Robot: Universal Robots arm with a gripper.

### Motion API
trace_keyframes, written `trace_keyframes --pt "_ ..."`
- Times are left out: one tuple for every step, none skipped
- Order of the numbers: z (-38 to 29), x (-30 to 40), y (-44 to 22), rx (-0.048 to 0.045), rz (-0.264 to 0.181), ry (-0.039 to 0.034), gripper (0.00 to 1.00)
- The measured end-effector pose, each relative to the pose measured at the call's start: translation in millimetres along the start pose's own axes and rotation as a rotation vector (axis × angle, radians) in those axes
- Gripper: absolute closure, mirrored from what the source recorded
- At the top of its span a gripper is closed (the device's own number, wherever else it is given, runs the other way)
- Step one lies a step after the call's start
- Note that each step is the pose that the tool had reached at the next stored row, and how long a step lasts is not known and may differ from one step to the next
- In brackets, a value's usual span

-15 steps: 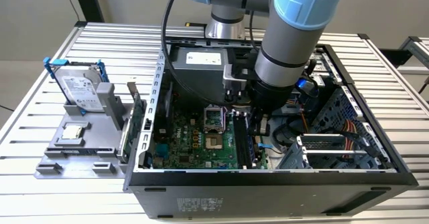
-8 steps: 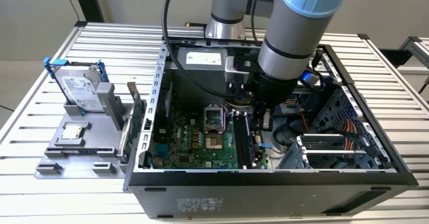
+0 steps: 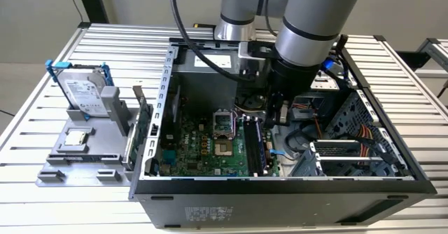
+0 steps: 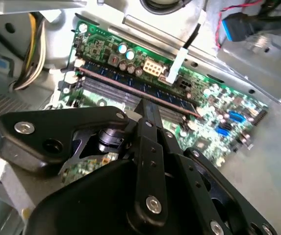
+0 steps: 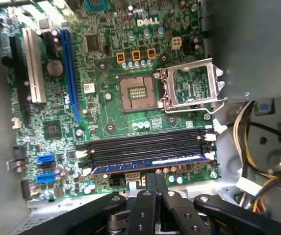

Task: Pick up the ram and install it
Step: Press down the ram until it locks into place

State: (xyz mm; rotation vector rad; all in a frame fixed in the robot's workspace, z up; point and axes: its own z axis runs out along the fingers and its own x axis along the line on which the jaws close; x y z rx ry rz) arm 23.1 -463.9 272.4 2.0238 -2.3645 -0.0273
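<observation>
The ram [image 5: 150,163] is a long blue stick lying in the motherboard memory slot nearest my fingers, with its ends at the white latches. It also shows as a dark-chipped strip [image 4: 140,90] and beside the board's edge [image 3: 253,141]. My gripper [image 5: 154,179] is shut, its black fingers pressed together with nothing between them. The fingertips stand just over the middle of the ram [image 4: 148,105]. In the exterior view the gripper [image 3: 274,121] hangs down inside the open computer case, right beside the memory slots.
The motherboard [image 3: 203,150] holds an open CPU socket [image 5: 136,92]. Yellow and black cable bundles [image 5: 250,142] lie close to the slots. The case walls [image 3: 280,184] ring the arm. On the exterior view's left, a hard drive [image 3: 83,92] and a green card [image 3: 144,123] stand on a grey holder.
</observation>
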Motion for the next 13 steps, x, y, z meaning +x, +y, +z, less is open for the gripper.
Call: trace_keyframes --pt "-3.2 0.0 0.1 -0.0007 0.0 0.0001 1.0" --pt "-6.2 0.1 0.2 -0.0012 0.0 0.0003 1.0" --pt "-8.6 0.1 0.3 -0.0016 0.0 0.0004 1.0" --pt "-11.2 0.1 0.4 -0.0017 0.0 0.0002 1.0" --pt "-13.7 0.1 0.4 -0.0022 0.0 0.0003 1.0" --pt "-14.3 0.1 0.4 -0.003 0.0 0.0006 1.0" --pt "-14.3 0.2 0.5 -0.0034 0.0 0.0004 1.0" --pt "-14.3 0.1 0.5 -0.0039 0.0 0.0005 1.0" --pt "-14.3 0.1 0.5 -0.0043 0.0 0.0007 1.0" --pt "-14.3 0.2 0.5 -0.0047 0.0 0.0008 1.0" --pt "-14.3 0.1 0.4 -0.0052 0.0 0.0009 1.0" --pt "-14.3 0.1 0.4 -0.0056 0.0 0.0009 1.0" --pt "-14.4 0.1 0.4 -0.006 0.0 0.0011 1.0"
